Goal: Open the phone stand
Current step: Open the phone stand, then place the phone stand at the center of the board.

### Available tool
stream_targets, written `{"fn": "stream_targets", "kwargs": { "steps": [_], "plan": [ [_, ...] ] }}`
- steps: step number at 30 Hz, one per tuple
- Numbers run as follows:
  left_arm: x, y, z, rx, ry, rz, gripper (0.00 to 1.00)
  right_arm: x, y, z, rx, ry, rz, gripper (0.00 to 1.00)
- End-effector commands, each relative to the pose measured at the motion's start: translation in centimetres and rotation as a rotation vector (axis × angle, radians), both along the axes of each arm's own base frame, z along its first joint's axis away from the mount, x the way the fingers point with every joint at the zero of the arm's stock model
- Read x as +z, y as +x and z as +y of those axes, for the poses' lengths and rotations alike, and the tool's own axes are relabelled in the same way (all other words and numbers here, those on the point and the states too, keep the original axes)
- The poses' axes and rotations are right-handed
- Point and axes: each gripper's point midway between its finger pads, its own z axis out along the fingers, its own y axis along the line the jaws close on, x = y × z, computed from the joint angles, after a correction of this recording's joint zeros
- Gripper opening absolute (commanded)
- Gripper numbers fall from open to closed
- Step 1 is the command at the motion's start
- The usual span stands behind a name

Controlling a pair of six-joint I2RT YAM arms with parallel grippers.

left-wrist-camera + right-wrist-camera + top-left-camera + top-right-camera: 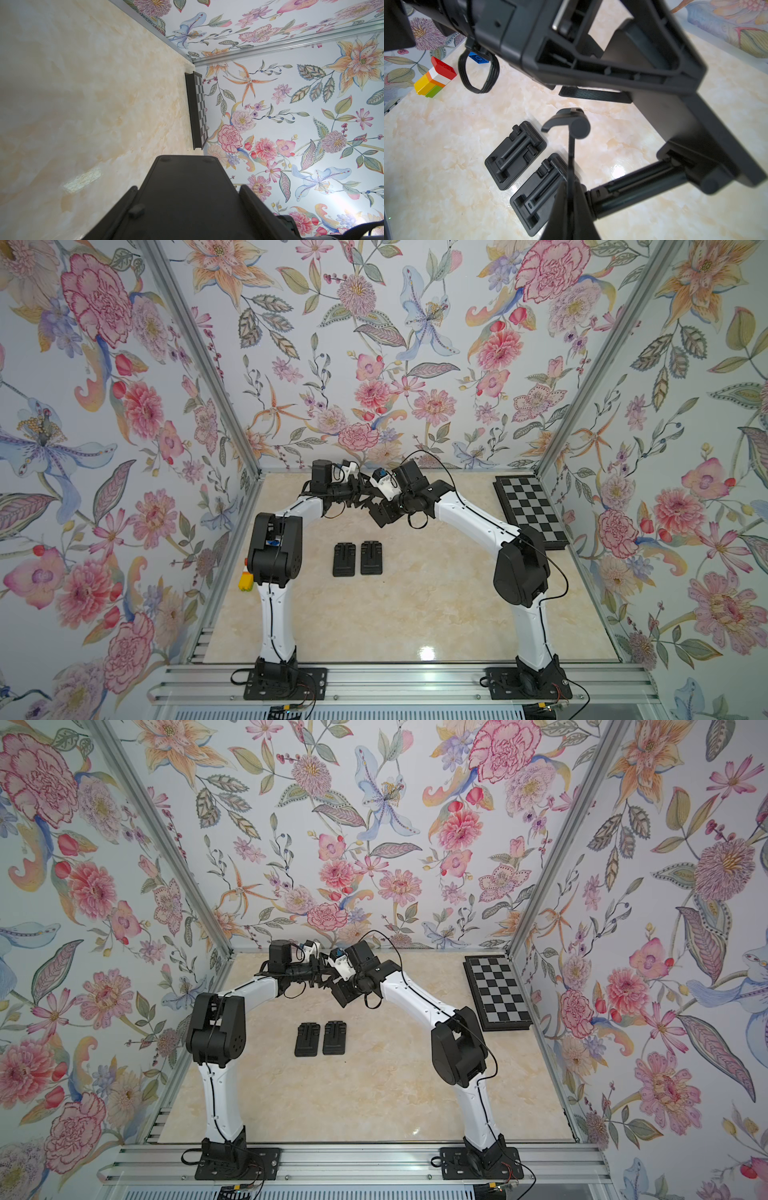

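Left claw [190, 199] spread wide, clamping base plate [187, 178] of phone stand [639, 187], aloft between both claws. Right claw [569, 187] pressed together on thin cradle plate [571, 149]. I judge: if stand resists, plate may slip from right pinch; stand drops onto folded stands [344, 560] below claws.

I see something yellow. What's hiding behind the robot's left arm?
Stacked toy blocks: yellow, green, orange, white, red. In a top view the arm covers most of them.
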Motion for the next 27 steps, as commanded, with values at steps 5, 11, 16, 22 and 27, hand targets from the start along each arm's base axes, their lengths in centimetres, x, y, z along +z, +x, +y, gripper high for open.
{"fn": "stream_targets", "kwargs": {
  "steps": [5,11,16,22,27],
  "plan": [
    [2.5,4.4,4.4,0.243,0.117,-0.21,0.4,5.3,-3.1,0.2,0.088,0.156,0.114,0.0],
    [3.6,4.0,6.3,0.342,0.186,-0.257,0.81,5.2,-0.1,-2.8,0.006,0.159,0.147,0.0],
    [5.0,4.0,7.3,0.404,0.23,-0.305,0.97,4.8,1.7,-5.0,-0.056,0.176,0.192,0.0],
    [5.9,3.3,8.2,0.447,0.273,-0.339,0.98,4.5,4.0,-7.4,-0.142,0.197,0.231,0.0],
    [6.2,2.0,8.5,0.464,0.352,-0.373,0.98,4.3,6.8,-9.1,-0.232,0.23,0.306,0.0]
  ]
}}
